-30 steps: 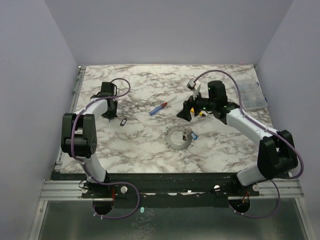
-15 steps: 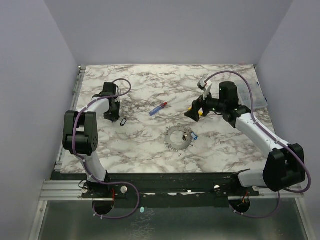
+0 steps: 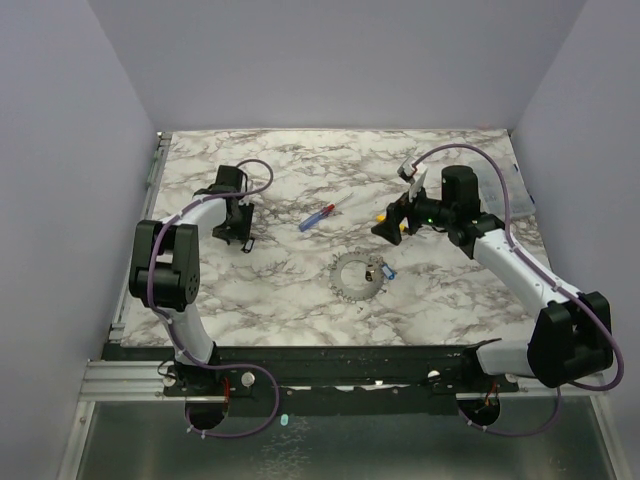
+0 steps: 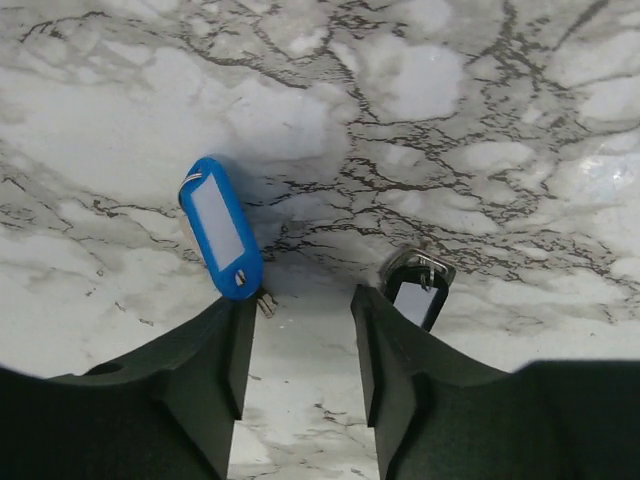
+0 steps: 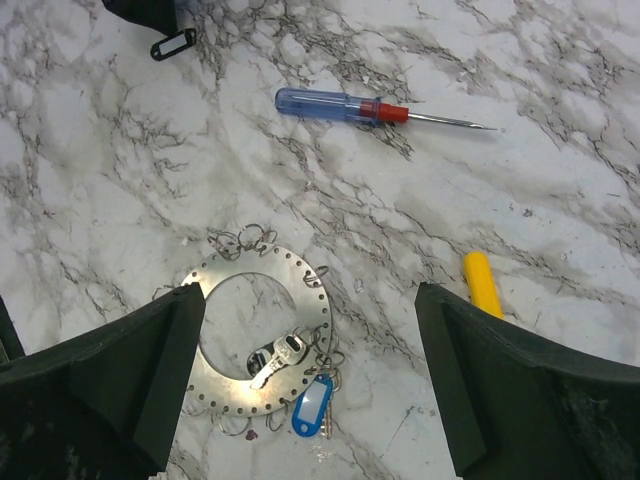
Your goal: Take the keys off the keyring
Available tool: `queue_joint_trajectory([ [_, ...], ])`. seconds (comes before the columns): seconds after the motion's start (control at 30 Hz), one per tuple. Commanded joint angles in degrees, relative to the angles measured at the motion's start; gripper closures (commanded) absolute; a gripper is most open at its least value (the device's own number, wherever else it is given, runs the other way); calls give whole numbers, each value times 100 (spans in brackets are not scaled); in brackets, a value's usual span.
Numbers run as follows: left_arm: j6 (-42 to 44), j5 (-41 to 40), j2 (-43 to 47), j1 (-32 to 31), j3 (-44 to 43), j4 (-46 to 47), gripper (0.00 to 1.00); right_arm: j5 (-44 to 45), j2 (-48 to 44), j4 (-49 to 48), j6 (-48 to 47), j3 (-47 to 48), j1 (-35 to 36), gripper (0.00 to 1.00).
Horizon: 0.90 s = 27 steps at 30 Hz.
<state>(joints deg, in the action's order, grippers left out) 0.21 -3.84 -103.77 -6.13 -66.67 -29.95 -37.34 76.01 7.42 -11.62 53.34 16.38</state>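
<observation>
The grey keyring (image 3: 345, 265) lies mid-table, and in the right wrist view (image 5: 300, 285) it is a flat perforated disc with small wire rings. A blue-tagged key (image 5: 312, 405) and a silver key (image 5: 275, 358) hang on it; the blue one also shows from above (image 3: 388, 271). My right gripper (image 5: 310, 300) hovers behind and to the right of the ring, open wide and empty (image 3: 386, 228). A loose blue-tagged key (image 4: 220, 228) and a black tag (image 4: 415, 295) lie just ahead of my left gripper (image 4: 300, 335), which is open and empty (image 3: 240, 228). The black tag also shows from above (image 3: 247, 243).
A red-and-blue screwdriver (image 3: 318, 216) lies behind the ring, also in the right wrist view (image 5: 340, 105). A yellow stick (image 5: 483, 283) lies right of the ring. A clear plastic box (image 3: 505, 190) sits at the back right. Purple walls enclose the table.
My left gripper has shifted right, toward the black tag. My right gripper moved right, away from the ring, a second ago and has barely moved since.
</observation>
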Motion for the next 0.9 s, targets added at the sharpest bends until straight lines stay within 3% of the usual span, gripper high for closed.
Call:
queue_joint_trajectory([
  [0.0,216,209,24,-296,-55,-126,48,-69,-143,75,-42,-54,-51,2],
  [0.23,269,508,683,-328,-86,-63,45,-119,-114,49,-25,-78,-74,2],
  [0.47,299,735,902,-332,119,183,56,-147,-95,24,-5,-96,-74,2],
  [0.63,319,1014,784,-333,113,198,58,-148,-94,40,-5,-106,-74,2],
  [0.8,496,1271,964,-332,109,187,47,-312,-80,167,43,-45,-176,0],
  [0.87,569,1324,1027,-319,17,110,35,-432,11,241,127,25,-334,0],
])
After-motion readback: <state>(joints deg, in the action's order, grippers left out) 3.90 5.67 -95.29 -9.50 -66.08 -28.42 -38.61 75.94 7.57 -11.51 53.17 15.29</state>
